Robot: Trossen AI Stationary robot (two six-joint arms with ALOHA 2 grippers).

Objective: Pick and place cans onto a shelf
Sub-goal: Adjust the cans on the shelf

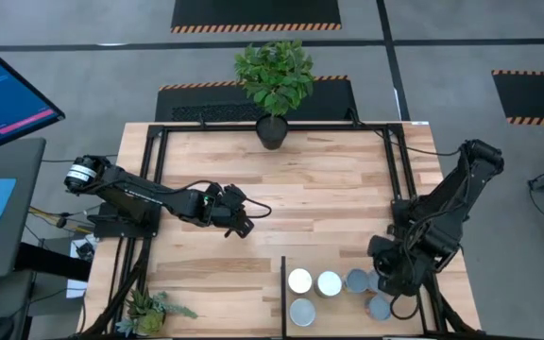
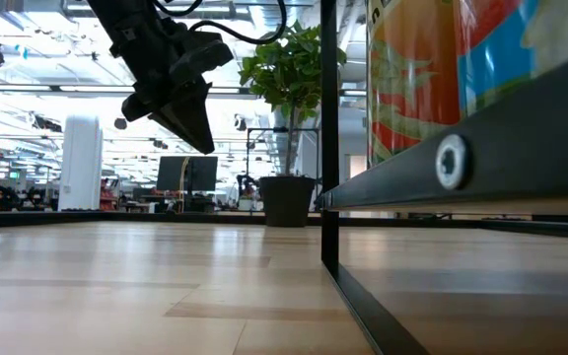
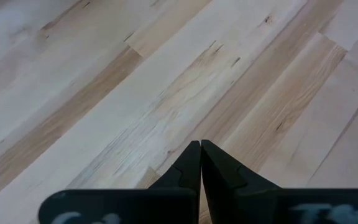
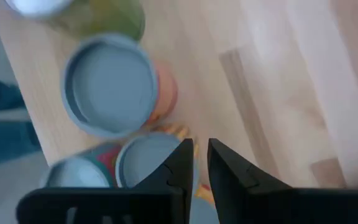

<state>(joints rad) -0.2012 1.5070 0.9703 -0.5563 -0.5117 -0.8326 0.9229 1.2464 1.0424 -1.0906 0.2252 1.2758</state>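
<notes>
Your right tool (image 1: 388, 267) hangs over the near right corner of the tabletop (image 1: 253, 179), above the cluster of cans (image 1: 329, 283) standing on the shelf (image 1: 348, 316) panel there; its fingers (image 4: 179, 165) sit close together with only a thin gap and nothing between them. In the right wrist view you look straight down on pale-blue can tops: one full lid (image 4: 109, 84) just ahead of the fingers, another lid (image 4: 146, 160) partly under them, with orange and green label sides showing around the rims. From above you can count two white-topped cans side by side, a grey-topped one nearer the edge, and bluish ones beside the right tool. All lids are on, so what the cans hold cannot be told. Your left tool (image 1: 237, 219) hovers over bare wood left of centre, its fingers (image 3: 191, 168) pressed together and empty. A potted plant (image 1: 274, 80) stands at the far edge.
</notes>
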